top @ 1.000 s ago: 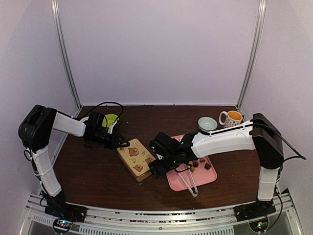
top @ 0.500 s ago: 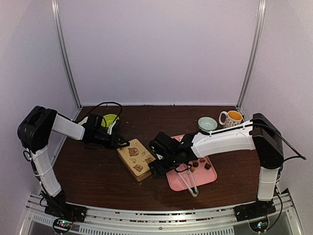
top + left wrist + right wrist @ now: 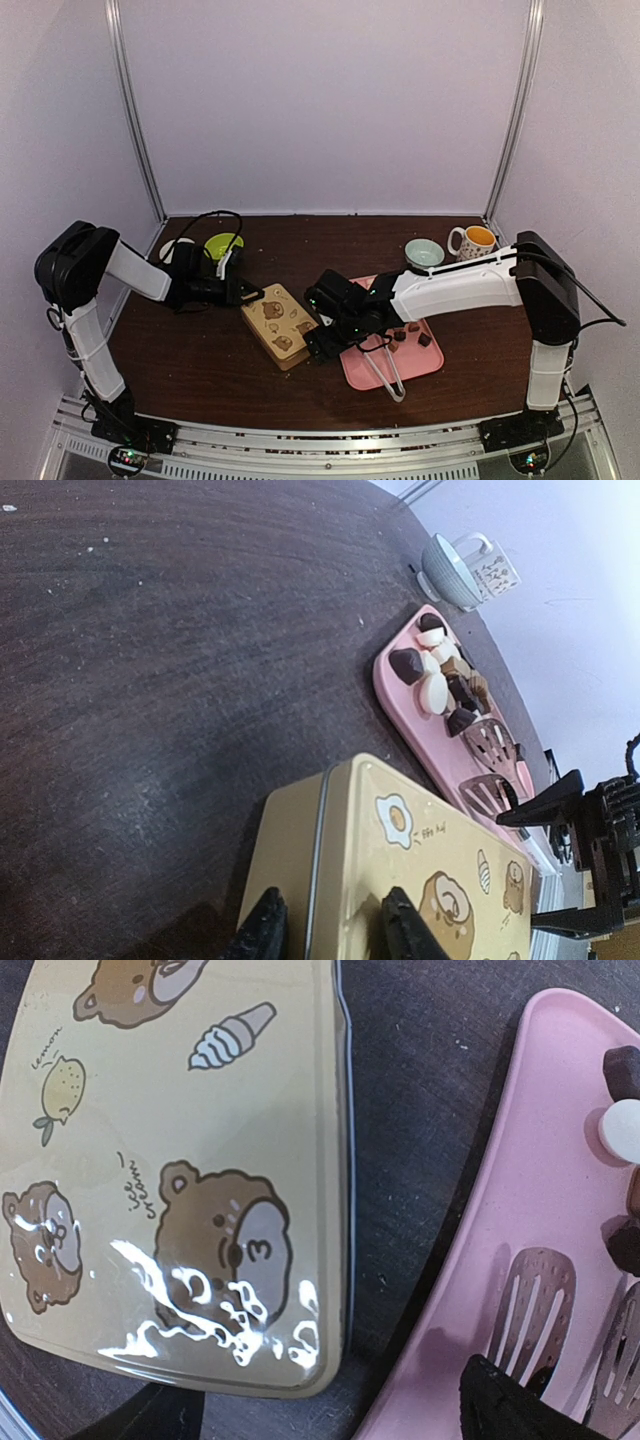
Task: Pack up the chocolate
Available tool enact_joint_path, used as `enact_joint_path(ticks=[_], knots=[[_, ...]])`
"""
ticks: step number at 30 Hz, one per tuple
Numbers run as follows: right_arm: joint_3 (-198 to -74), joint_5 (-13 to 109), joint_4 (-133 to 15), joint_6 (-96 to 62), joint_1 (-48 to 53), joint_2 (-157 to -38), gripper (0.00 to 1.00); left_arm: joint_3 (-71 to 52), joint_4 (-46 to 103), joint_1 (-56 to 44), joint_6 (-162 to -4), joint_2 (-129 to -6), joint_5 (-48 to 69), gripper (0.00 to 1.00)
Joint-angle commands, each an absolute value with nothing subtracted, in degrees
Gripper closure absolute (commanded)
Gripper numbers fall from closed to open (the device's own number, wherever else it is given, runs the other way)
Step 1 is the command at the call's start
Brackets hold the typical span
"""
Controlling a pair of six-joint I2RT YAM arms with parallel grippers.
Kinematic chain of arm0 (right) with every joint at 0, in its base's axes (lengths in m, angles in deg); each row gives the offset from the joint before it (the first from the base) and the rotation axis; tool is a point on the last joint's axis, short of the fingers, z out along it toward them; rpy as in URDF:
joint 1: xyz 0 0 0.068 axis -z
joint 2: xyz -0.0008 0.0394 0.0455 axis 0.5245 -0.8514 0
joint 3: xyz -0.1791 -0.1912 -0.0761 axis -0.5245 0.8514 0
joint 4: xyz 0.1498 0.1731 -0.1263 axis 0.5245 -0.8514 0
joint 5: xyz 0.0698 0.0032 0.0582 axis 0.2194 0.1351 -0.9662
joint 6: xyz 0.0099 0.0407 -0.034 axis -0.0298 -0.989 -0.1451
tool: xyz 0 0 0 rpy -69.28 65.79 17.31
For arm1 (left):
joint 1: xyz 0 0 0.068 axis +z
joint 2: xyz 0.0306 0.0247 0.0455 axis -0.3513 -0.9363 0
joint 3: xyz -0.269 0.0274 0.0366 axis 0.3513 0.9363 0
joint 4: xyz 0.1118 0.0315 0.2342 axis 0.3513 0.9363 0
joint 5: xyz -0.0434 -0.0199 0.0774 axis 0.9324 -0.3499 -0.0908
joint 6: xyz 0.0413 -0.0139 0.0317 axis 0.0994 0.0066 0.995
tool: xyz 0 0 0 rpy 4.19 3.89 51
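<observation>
Chocolate point(image 3: 400, 335) on pink tray point(image 3: 360, 373), dark wood table point(image 3: 200, 350), pale walls point(image 3: 320, 100), L gripper point(image 3: 330, 925) unclear, R gripper point(image 3: 320, 348) apart

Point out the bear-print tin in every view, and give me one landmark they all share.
Top external: bear-print tin, left of centre, below the middle.
Left wrist: bottom centre, cut off by the lower edge.
Right wrist: fills the left half.
Shared landmark: the pink tray, on the tin's right side in each view.
</observation>
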State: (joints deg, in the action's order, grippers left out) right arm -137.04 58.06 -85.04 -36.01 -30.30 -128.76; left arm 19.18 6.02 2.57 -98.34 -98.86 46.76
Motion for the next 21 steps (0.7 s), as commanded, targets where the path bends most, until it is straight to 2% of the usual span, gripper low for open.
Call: enact_joint_path(ticks=[1,5,8,15,21], knots=[[-138.34,58.64,-82.99,-35.98,-29.71,-128.62,0.12,23.9,15.94,2.44,-98.24,-103.82,35.36,0.72],[-138.25,58.47,-82.73,-36.08,-29.68,-128.55,0.12,24.25,14.12,2.43,-99.28,-103.82,36.14,0.71],[-138.42,58.38,-82.88,-35.91,-29.71,-128.48,0.12,22.96,14.82,2.39,-100.16,-103.09,37.25,0.63],[-138.08,58.65,-82.91,-35.69,-29.66,-127.85,0.12,20.19,20.78,2.38,-100.23,-97.06,35.9,0.38],[-137.79,58.23,-82.4,-35.74,-29.67,-127.68,0.12,22.49,17.76,2.45,-102.88,-92.7,37.03,0.31]])
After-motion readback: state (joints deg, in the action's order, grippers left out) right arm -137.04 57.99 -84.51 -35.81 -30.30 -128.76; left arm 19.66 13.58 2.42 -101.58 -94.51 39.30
